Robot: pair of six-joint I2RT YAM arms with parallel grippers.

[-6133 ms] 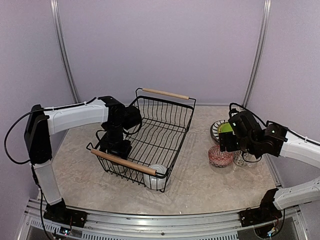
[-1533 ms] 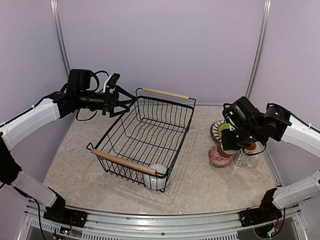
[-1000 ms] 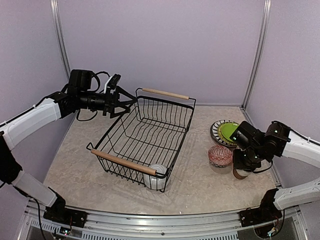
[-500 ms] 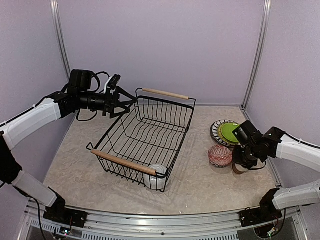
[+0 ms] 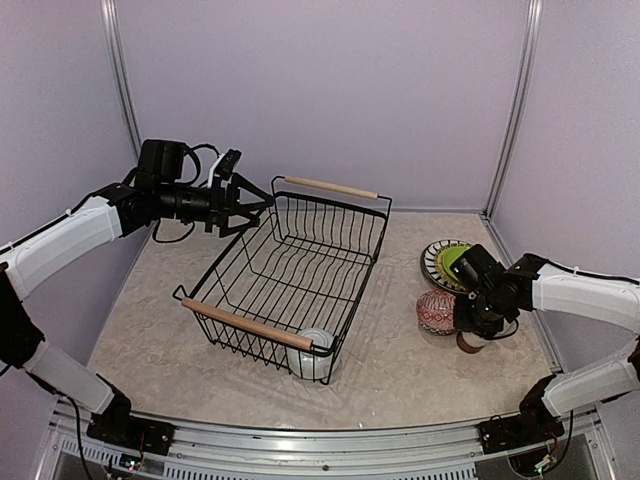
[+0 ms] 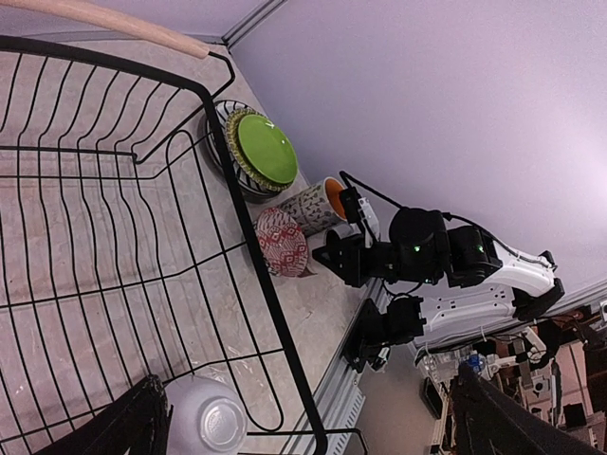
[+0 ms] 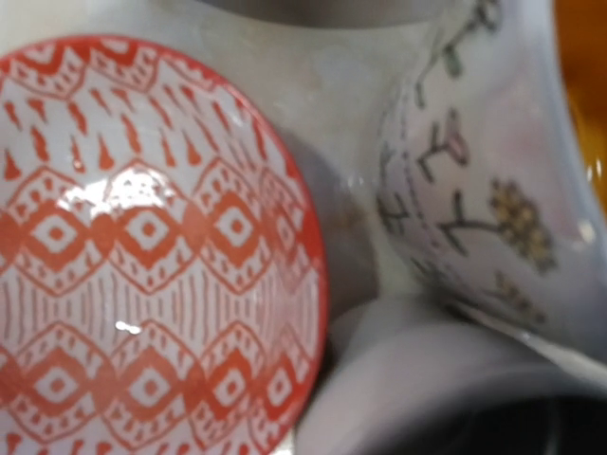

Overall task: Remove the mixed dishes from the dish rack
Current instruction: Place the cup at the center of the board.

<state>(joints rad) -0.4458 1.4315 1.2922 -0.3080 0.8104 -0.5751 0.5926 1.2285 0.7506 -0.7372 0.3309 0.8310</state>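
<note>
Beige marbled table (image 5: 160, 300), bearing all below. Dish rack (image 5: 247, 325): black wire, two wooden bar handles, left of centre. Left gripper (image 5: 255, 205): raised over the rack's far left corner, jaws spread wide, holding nothing. Right gripper (image 5: 472, 325): down low at the right of the table, jaws closed on the small brown mug (image 5: 466, 343), close beside the bowl. Striped plate (image 5: 432, 262): right of the rack, outside it. Lime green plate (image 5: 458, 263): stacked on the striped one. Red-and-white patterned bowl (image 5: 438, 312): just in front of the plates. Orange-lined mug (image 6: 318, 201): beside the bowl and plates. White cup (image 5: 312, 352): base up, in the rack's near right corner.
</note>
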